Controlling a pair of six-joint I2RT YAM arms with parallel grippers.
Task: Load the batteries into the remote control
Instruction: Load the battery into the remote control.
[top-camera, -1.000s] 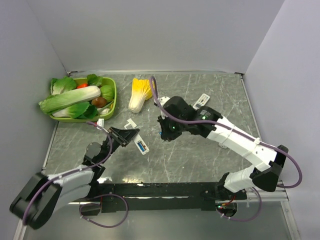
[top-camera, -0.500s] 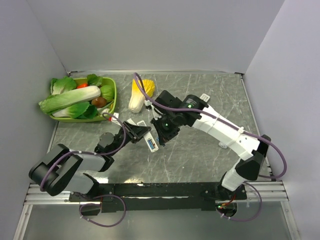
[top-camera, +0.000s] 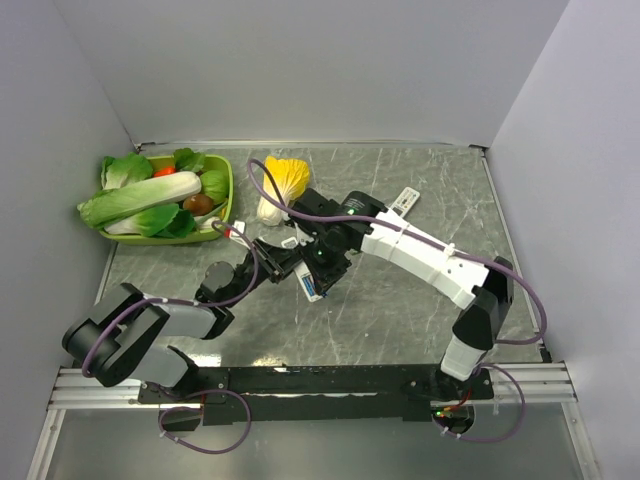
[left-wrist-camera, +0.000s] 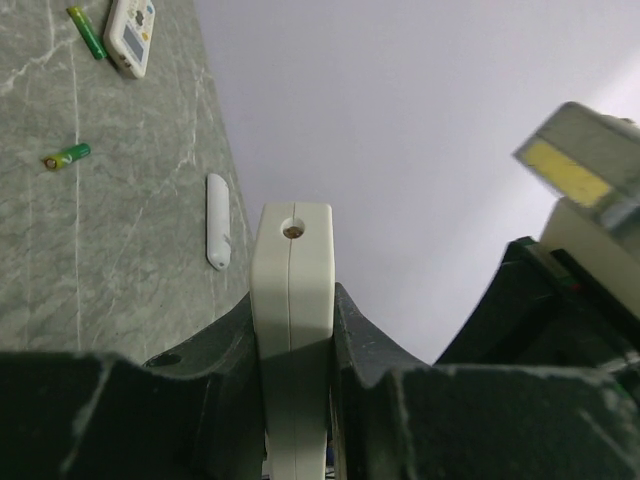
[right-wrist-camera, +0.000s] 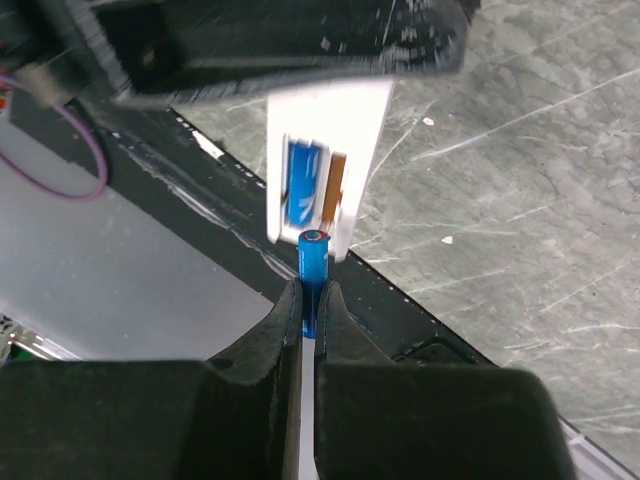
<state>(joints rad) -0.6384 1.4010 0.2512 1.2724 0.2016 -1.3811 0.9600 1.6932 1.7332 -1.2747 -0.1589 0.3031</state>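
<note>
Up above, in the top view, we see the two arms meet in the middle of the frame. The left pincer (top-camera: 288, 268) is closed on the remote (top-camera: 311, 286), which sticks out to its lower right. The right pincer (top-camera: 322, 270) is just beside the remote, on its upper right. We cannot tell from up here what it holds. A green basket (top-camera: 228, 200) of greens sits at the upper left. A yellow cabbage (top-camera: 283, 180) lies at the top middle, and another remote (top-camera: 405, 200) lies right of it.

Next, in the left wrist view, the remote stands in the lower middle. It is squeezed tight between the two dark fingers (left-wrist-camera: 215, 345). Two green batteries (left-wrist-camera: 66, 156) lie on the table (left-wrist-camera: 100, 260) at the upper left, one of them just beside the other remote. A white lid (left-wrist-camera: 217, 235) lies near the middle left. The right arm (left-wrist-camera: 560, 310) fills the right side.

Last, in the right wrist view, the right pincer is almost fully shut on a blue battery (right-wrist-camera: 314, 255). It holds the battery upright in the middle of the frame. The top of the battery is at the lower edge of the remote. The remote's back is open. One blue cell (right-wrist-camera: 303, 190) sits inside on the left, and the slot to its right is bare.
</note>
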